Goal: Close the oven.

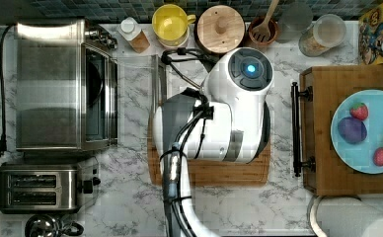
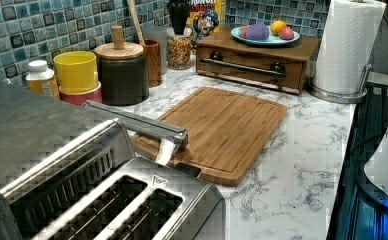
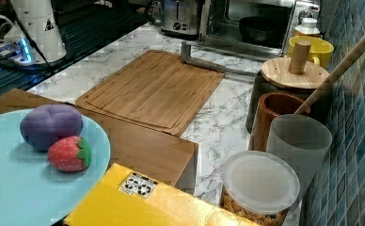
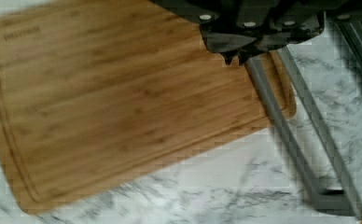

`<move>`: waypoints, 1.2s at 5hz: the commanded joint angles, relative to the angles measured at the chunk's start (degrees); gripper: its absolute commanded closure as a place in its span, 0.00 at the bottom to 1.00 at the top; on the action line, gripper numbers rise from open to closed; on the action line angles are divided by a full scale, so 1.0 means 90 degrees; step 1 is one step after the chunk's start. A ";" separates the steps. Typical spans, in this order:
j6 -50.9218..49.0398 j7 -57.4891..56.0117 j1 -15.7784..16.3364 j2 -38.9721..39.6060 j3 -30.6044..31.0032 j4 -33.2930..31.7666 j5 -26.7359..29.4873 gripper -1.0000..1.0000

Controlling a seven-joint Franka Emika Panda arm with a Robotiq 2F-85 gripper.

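Six containers line the back wall. There's a white-capped bottle of something orange-brown, then a yellow mug that looks empty, sitting in a red one. Next come a dark canister under a wooden knob lid, a wooden pot holding a wooden fork, and a frosted cup with nothing in it that I can see. Last is a lidded jar of cereal. A yellow cereal box stands in the corner past those.

At the top view's right, a blue plate sits on a wooden box with a black bar handle. It holds two strawberries, a purple fruit and a lemon, all toy-looking.

The oven is at the top view's left, with the two-slot toaster just beside it. Its glass door is dropped flat, so the handle lies right by the edge of the cutting board. There's a dark round pan inside.

The wrist view has the tool hanging right over that handle bar near the board's corner. It's almost together, and not touching the bar.

Everything is on a white marble tabletop against blue mosaic tile. A paper towel roll stands at the left view's right.
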 commanded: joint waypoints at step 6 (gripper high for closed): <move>0.3741 -0.5023 -0.0066 0.0849 0.0648 -0.1983 0.4827 1.00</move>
